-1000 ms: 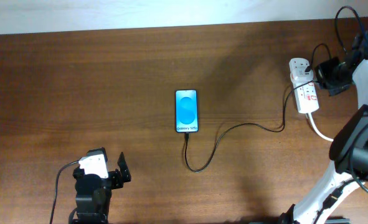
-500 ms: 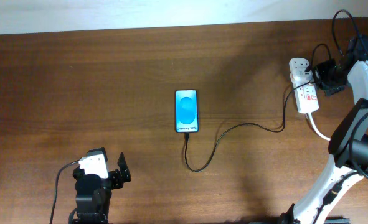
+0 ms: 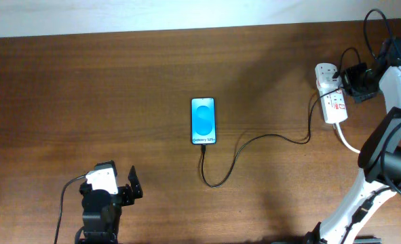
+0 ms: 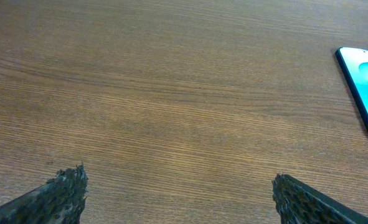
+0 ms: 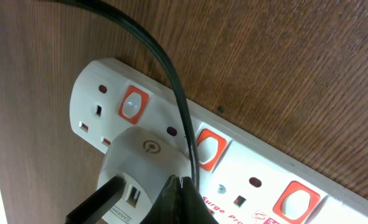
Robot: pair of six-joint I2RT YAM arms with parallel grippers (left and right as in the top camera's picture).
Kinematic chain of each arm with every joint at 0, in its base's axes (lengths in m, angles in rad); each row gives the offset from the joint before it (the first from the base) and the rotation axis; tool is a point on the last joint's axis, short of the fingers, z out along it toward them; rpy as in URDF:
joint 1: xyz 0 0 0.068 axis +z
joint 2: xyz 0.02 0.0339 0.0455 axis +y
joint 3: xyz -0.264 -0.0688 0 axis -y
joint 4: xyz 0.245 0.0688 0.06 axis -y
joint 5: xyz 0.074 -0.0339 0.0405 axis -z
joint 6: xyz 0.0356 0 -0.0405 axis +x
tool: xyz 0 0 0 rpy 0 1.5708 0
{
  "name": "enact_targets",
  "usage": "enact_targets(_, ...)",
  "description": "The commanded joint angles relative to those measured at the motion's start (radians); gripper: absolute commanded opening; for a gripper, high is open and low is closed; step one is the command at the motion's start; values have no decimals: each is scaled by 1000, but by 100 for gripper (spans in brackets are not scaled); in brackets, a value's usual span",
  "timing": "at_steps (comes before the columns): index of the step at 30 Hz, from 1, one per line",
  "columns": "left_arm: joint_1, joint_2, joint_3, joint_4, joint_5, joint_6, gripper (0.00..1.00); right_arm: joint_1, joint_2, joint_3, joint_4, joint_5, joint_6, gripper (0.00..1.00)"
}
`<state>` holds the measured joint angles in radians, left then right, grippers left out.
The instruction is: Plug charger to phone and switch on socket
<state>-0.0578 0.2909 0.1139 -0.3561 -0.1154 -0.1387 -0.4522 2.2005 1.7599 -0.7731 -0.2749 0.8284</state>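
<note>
The phone (image 3: 203,120) lies face up mid-table, its cyan screen lit; its edge also shows in the left wrist view (image 4: 365,93). The charger's black cable (image 3: 235,154) runs from the phone's near edge, loops, and leads right to the white socket (image 3: 330,102). My right gripper (image 3: 353,80) is shut with nothing in it, just over the socket's far end. Up close, its tips (image 5: 182,185) sit at the white adapter (image 5: 140,163) plugged into the socket (image 5: 258,163), beside the cable (image 5: 165,68) and an orange switch (image 5: 210,149). My left gripper (image 3: 129,186) is open over bare wood (image 4: 180,199).
The socket's thick white cord (image 3: 348,142) trails toward the right arm's base. Two more orange switches (image 5: 132,104) (image 5: 299,202) sit on the strip. The table's far edge meets a white wall (image 3: 186,13).
The right wrist has shifted slightly, with its gripper still shut at the socket's far end. The left arm, phone and cable have not moved.
</note>
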Motion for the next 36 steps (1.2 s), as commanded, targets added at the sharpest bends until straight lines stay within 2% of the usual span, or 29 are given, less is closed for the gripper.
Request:
enact_targets(1, 2, -4, -4, -2, 7, -5, 99, -5, 66, 20, 10, -5, 0, 4)
enact_targets(10, 2, -4, -4, -2, 7, -5, 99, 20, 121, 19, 1, -3, -34, 4)
enact_targets(15, 2, -4, -4, -2, 7, -5, 99, 6, 27, 19, -131, 102, -38, 4)
enact_targets(19, 2, -4, -4, -2, 7, -5, 99, 6, -156, 19, -231, 244, -120, 4)
enact_targets(27, 2, -4, -4, -2, 7, -5, 99, 93, -657, 19, -437, 254, -397, 4)
enact_targets(30, 2, -4, -4, -2, 7, -5, 100, 121, -805, 19, -499, 254, -433, 4)
enact_targets(31, 2, -4, -4, -2, 7, -5, 100, 121, -876, 19, -527, 254, -432, 7)
enact_targets(32, 2, -4, -4, -2, 7, -5, 99, 121, -915, 19, -544, 254, -432, 19)
enact_targets(34, 2, -4, -4, -2, 7, -5, 99, 118, -1010, 19, -594, 254, -432, 57)
enact_targets(35, 2, -4, -4, -2, 7, -5, 99, 118, -1042, 19, -612, 254, -432, 92)
enact_targets(36, 2, -4, -4, -2, 7, -6, 99, 118, -1078, 19, -633, 254, -432, 99)
